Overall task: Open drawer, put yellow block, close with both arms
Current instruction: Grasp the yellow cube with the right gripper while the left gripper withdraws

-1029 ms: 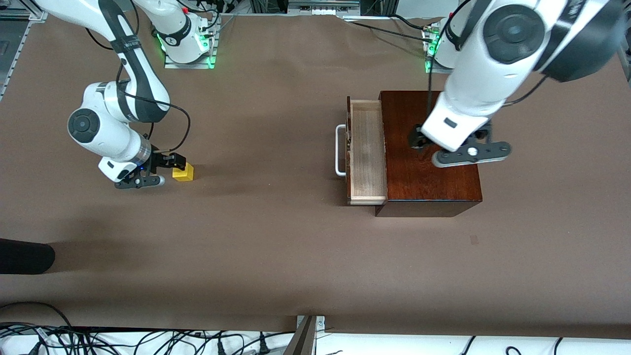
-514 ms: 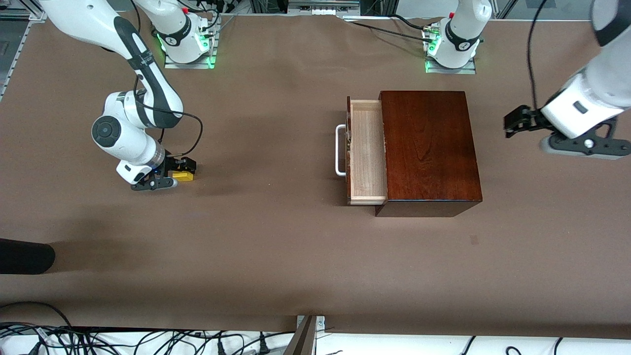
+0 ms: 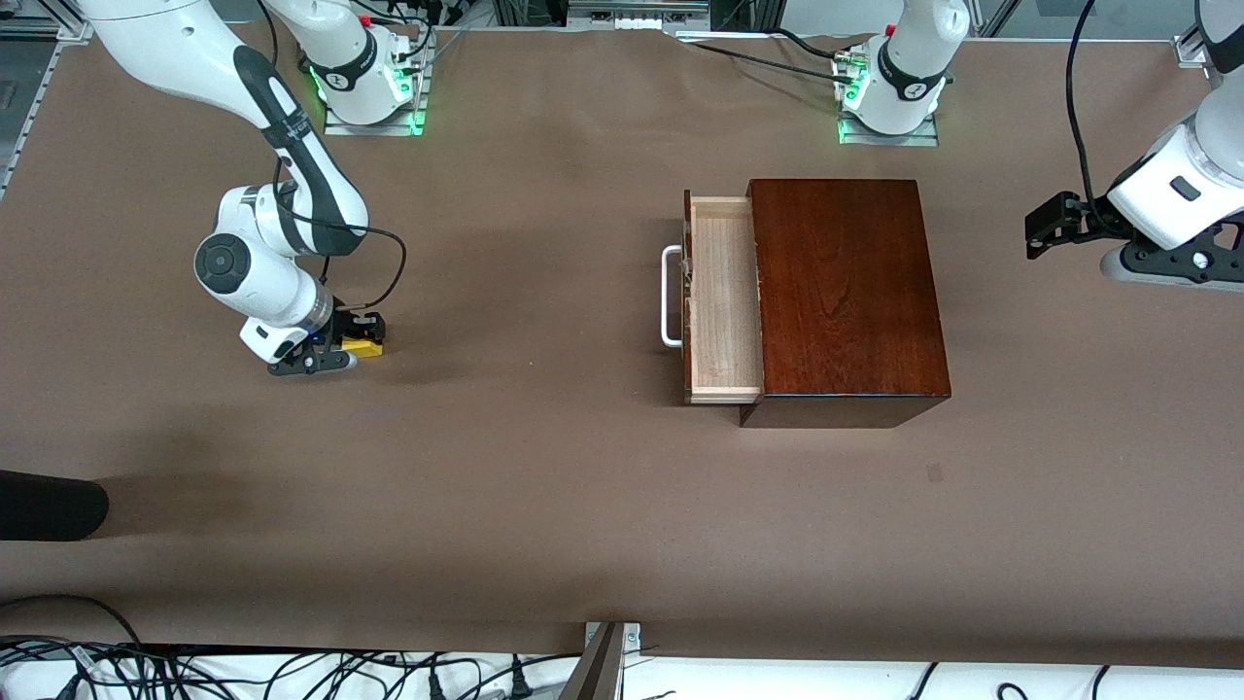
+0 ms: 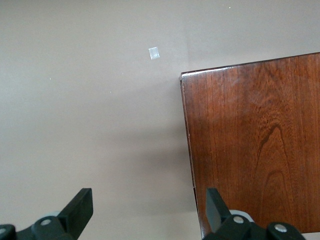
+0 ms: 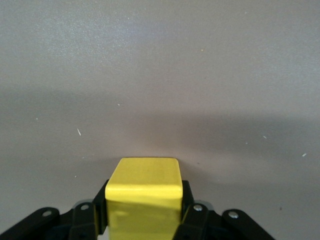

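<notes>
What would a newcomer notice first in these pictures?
Probably the yellow block, bright on the brown table toward the right arm's end, with the right gripper shut on it. Next, the dark wooden box toward the left arm's end, its drawer pulled open and empty. The left gripper hangs open beside the box.

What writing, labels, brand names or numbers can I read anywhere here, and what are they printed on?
None can be read.
Wooden box, drawer, yellow block: plain, no text.
Arm of the right hand, shut on the yellow block: faint marks on its black band, too small to read.
Left hand, open over the table beside the box: no lettering.
Small pale square on the table: blank.
</notes>
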Motion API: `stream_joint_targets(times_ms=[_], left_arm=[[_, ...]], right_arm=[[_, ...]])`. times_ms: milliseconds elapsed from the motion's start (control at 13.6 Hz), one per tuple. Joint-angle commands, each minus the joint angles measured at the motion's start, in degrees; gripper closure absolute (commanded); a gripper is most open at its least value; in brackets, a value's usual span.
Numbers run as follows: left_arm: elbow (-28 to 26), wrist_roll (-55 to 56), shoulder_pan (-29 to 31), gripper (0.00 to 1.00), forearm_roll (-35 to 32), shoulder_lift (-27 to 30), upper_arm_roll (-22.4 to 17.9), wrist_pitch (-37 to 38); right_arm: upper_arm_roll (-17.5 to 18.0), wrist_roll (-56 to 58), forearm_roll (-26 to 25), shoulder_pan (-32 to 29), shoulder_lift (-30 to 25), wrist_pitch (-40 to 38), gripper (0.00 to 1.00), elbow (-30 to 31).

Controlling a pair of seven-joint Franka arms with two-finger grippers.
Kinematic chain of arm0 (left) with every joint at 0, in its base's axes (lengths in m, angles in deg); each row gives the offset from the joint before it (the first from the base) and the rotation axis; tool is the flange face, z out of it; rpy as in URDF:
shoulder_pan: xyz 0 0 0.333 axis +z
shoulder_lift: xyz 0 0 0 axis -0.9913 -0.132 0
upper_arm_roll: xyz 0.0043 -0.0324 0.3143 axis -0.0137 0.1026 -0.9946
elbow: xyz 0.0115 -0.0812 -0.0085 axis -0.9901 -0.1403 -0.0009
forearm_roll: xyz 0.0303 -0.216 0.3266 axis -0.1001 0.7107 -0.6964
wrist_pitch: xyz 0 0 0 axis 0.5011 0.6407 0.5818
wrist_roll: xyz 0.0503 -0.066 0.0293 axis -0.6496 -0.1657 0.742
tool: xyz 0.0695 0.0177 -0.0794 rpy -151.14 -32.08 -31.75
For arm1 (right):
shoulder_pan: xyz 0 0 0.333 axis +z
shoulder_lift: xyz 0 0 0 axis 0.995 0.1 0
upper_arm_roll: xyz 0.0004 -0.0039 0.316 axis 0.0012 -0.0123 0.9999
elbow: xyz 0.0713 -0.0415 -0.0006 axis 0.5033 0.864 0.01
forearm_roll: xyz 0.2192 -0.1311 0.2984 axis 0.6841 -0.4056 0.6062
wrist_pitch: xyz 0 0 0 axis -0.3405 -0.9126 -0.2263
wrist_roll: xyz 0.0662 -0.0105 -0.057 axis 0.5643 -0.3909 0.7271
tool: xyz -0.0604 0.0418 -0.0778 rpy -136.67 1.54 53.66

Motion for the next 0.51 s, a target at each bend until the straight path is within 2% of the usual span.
stream_joint_targets(times_ms=[0, 220, 441], left_arm=[[-1.2, -0.9, 0.4, 0.0, 0.6, 1.4, 0.2, 0.2], [-1.1, -0.9, 0.4, 0.0, 0.6, 1.3, 0.1, 0.3], [-1.1, -0.9, 0.4, 0.0, 0.6, 1.0, 0.1, 0.3]], right_arm=[[1.4, 0.8, 0.7, 0.2, -1.4, -2.0, 1.0, -0.2], [4.4, 0.0, 0.7, 0.2, -3.9, -7.8, 1.0, -3.4], [5.8, 0.1, 0.3, 0.2, -4.8, -17.8, 1.0, -10.8]])
